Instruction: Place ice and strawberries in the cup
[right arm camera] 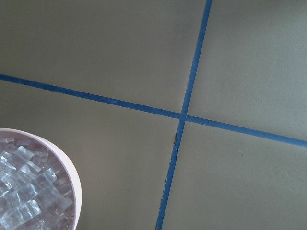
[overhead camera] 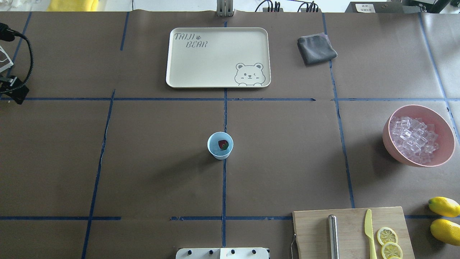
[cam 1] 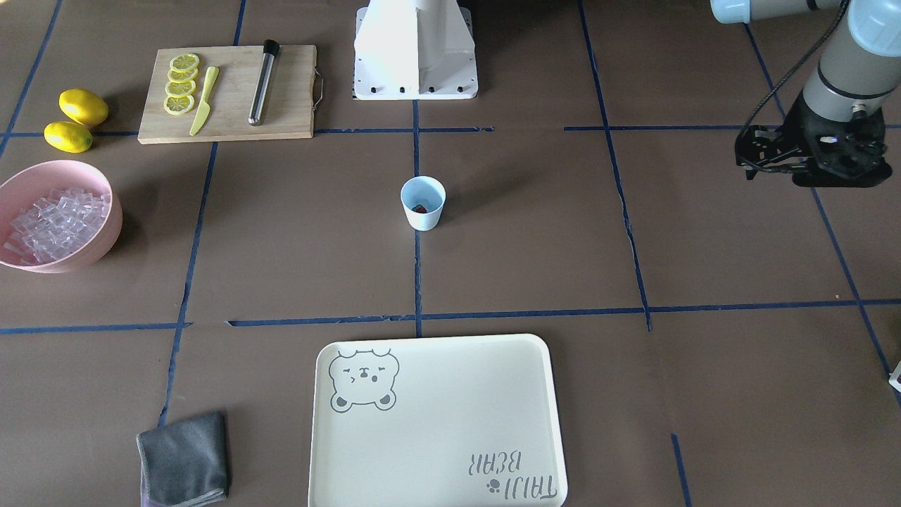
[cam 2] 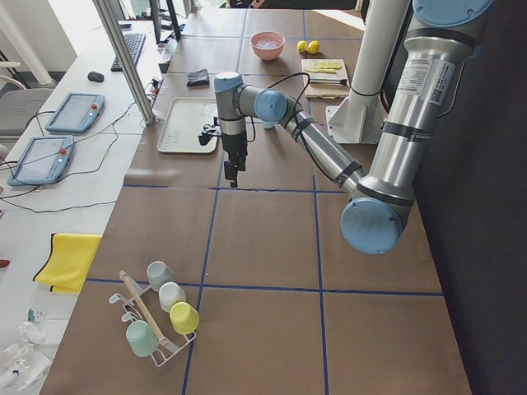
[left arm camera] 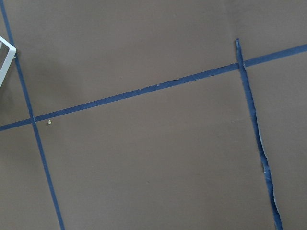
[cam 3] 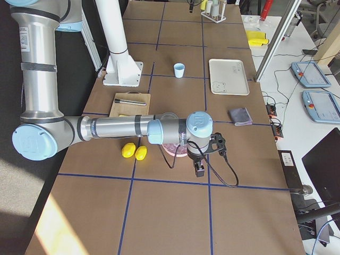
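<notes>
"Scanning left to right on the overhead feed, I find my left hand point(cam 2: 232, 177) hanging over bare counter point(overhead camera: 143, 162) at the left edge. Its fingers are apart."

"And the cup?" my spotter asks.

"The cup point(overhead camera: 219, 156) stands upright at the centre, on the tape line point(overhead camera: 224, 187), with the strawberry point(overhead camera: 223, 144) inside. I can't make out any ice in it. The ice point(overhead camera: 413, 138) fills the pink bowl point(overhead camera: 387, 138) well off to the right. My right hand point(cam 3: 200, 170) hovers just beside that bowl, but no close view shows its fingers, so I cannot tell whether they are apart or together."

"What worries you?"

"The cubes look small and slick, so I judge one could squirt out of the pinch or drop on the long carry. The cup is light and narrow, and a late release could clip its rim and tip it over, strawberry and all."
</notes>
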